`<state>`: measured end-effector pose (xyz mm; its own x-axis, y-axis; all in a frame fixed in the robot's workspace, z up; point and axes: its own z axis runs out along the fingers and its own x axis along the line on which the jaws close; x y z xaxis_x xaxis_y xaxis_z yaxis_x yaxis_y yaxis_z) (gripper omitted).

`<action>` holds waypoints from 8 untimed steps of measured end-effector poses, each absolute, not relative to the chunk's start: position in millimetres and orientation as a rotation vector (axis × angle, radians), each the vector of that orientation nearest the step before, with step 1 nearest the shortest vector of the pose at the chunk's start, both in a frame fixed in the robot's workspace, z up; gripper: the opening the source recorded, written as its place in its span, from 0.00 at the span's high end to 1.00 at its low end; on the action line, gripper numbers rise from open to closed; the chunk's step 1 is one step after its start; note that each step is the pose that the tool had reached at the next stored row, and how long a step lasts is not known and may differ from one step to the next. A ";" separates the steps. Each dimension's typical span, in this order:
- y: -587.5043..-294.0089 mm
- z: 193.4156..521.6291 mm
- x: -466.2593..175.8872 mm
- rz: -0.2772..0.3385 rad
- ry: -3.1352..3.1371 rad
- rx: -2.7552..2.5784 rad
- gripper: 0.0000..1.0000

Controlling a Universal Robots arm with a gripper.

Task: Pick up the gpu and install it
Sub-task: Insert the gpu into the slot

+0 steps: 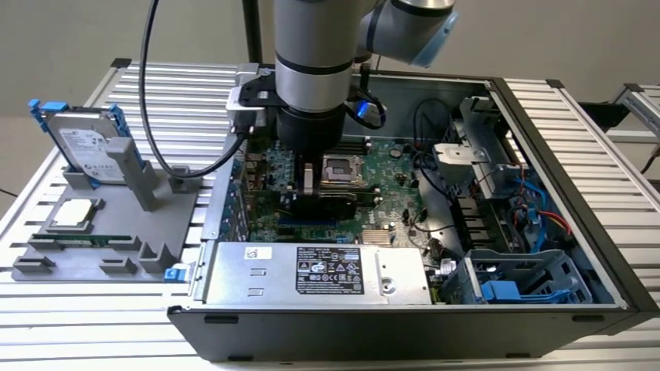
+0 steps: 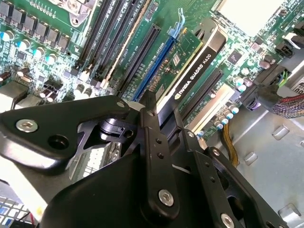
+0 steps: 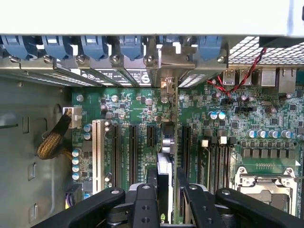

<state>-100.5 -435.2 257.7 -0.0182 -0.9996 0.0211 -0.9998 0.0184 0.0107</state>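
Observation:
The gpu (image 1: 335, 202) stands on edge inside the open computer case, its black face showing in the exterior view. My gripper (image 1: 309, 189) reaches straight down from the arm and is shut on the gpu's upper edge. In the second wrist view the gpu (image 2: 190, 76) shows a green board and a black edge right beside the long blue slot (image 2: 156, 61), with the gripper (image 2: 161, 118) clamped on it. In the first wrist view the gpu (image 3: 165, 175) is edge-on between the fingers (image 3: 145, 204), its far end reaching the case's rear bracket openings (image 3: 168, 85). Whether it sits in the slot I cannot tell.
A silver power supply (image 1: 314, 274) lies along the case's front, with a blue drive cage (image 1: 515, 286) and cables (image 1: 536, 201) on the exterior view's right. The CPU socket (image 1: 341, 166) is beside the arm. Outside, a grey fixture (image 1: 113, 232) holds a hard drive (image 1: 88, 143), a processor (image 1: 74, 215) and a memory stick (image 1: 83, 239).

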 end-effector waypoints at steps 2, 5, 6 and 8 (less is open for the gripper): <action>-435.2 257.0 -100.6 0.011 -2.226 2.184 1.00; -434.6 255.7 -100.8 0.011 -2.227 2.183 1.00; -434.2 255.4 -100.8 0.011 -2.227 2.183 1.00; -434.0 255.1 -101.0 0.011 -2.227 2.183 1.00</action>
<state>-101.0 -434.0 255.1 -0.0196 -0.9996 0.0212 -0.9997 0.0199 0.0108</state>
